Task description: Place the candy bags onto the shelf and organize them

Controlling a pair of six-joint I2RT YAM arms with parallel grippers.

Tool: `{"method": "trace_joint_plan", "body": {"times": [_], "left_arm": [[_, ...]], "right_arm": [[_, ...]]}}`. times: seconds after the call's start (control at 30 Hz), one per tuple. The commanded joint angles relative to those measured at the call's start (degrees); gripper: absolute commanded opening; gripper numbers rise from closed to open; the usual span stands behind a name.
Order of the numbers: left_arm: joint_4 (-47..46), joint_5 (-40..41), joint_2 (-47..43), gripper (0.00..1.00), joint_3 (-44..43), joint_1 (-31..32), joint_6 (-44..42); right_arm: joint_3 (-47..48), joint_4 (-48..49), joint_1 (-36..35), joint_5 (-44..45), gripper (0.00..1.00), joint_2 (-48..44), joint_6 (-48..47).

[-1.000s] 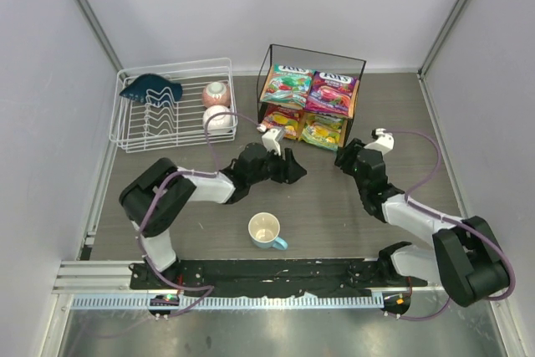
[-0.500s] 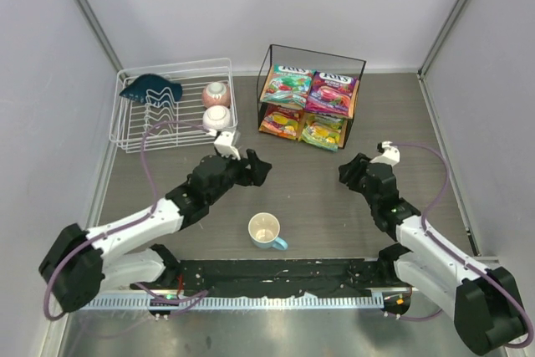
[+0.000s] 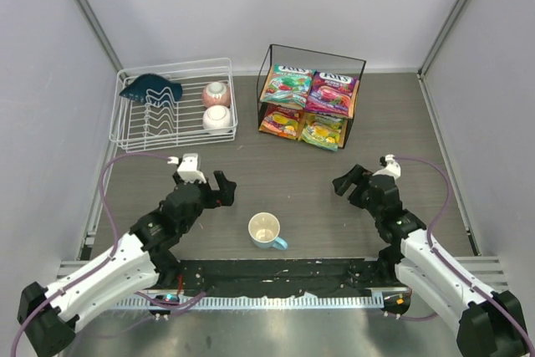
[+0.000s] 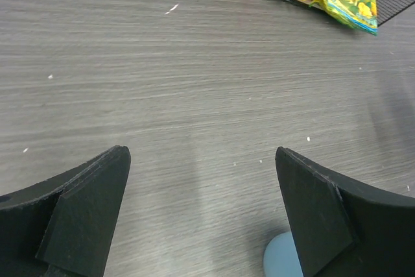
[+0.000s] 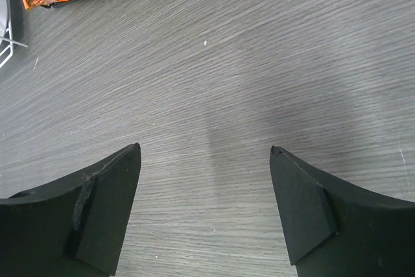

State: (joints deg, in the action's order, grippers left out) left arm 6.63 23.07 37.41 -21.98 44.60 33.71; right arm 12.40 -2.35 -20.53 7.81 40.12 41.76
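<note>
The shelf [image 3: 318,51] stands at the back of the table, right of centre. All the candy bags lie on it: teal-green [image 3: 286,83] and purple [image 3: 332,91] on the top board, orange-red [image 3: 282,121] and yellow-green [image 3: 323,130] on the lower one. My left gripper [image 3: 223,190] hovers open over bare table, well in front and left of the shelf. My right gripper [image 3: 349,180] is open too, in front of the shelf's right end. In the left wrist view the left gripper [image 4: 201,152] holds nothing; the right gripper [image 5: 205,149] is just as empty in its own view.
A white wire dish rack [image 3: 173,106] with a teal item and two bowls sits at the back left. A cream mug with a blue outside [image 3: 266,230] stands between the arms near the front. Grey walls close in both sides.
Both arms have drawn back from the shelf toward the near edge, the left one far to the left. Both grippers have opened wider.
</note>
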Motion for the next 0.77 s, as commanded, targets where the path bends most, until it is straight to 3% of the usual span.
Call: {"method": "trace_joint_plan", "body": {"times": [0.0,0.17,0.27,0.73], "left_arm": [[9.26,5.22,-5.76,1.0,0.44,-0.13,2.84],[18.04,11.64,-9.81,1.0,-0.61,-0.21,8.46],[19.03,10.95,-9.9,1.0,-0.61,-0.13,9.87],[20.87,13.66,-12.35,1.0,-1.05,-0.21,11.11]], "right_arm": [[-0.54,-4.23,0.06,0.36,0.86,-2.93,1.75],[-1.5,-7.75,0.06,0.71,0.86,-9.96,2.1],[-1.94,-8.02,0.06,0.71,0.86,-12.69,2.54],[-1.77,-7.85,0.06,0.27,0.87,-11.82,1.92]]}}
